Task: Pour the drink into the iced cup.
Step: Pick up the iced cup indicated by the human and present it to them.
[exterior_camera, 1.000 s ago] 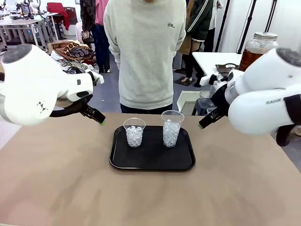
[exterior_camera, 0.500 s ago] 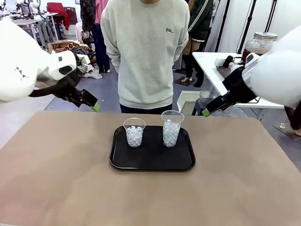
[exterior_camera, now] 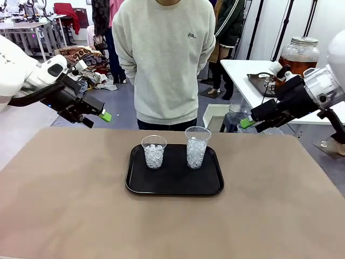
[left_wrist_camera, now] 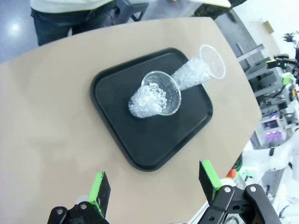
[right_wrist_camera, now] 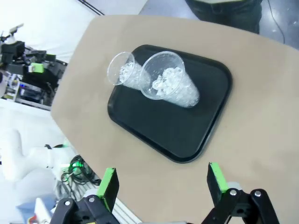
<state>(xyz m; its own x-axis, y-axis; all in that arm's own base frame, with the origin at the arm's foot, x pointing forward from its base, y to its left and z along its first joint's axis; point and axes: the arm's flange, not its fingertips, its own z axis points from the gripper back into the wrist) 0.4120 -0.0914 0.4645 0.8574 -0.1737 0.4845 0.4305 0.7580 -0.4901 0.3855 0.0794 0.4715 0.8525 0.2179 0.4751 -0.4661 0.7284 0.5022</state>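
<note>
From the front we saw the big glass jar (exterior_camera: pixel 299 49) with its lid on. It stood on a white side table (exterior_camera: pixel 240 69) off to the right, well apart from the cups, and the brown drink (exterior_camera: pixel 302 62) was inside it. That view also showed both arms up in the air. The left gripper (exterior_camera: pixel 97 119) hung near the far left corner of the tan table (exterior_camera: pixel 70 205), and the right gripper (exterior_camera: pixel 252 125) hung near the far right corner. The wrist views looked down from above, and there each gripper's two green pads stood wide apart with nothing between them. They also let us look into the short cup (left_wrist_camera: pixel 156 95) and the tall cup (left_wrist_camera: pixel 200 69). Both held clear ice and stood near each other on the black tray (left_wrist_camera: pixel 154 149) in the middle of the table. A person (exterior_camera: pixel 164 59) in a pale sweater stood at the far side, in a busy room with more tables behind. The right arm hid the bottom of the jar, and the person's hands were hidden behind the body.
</note>
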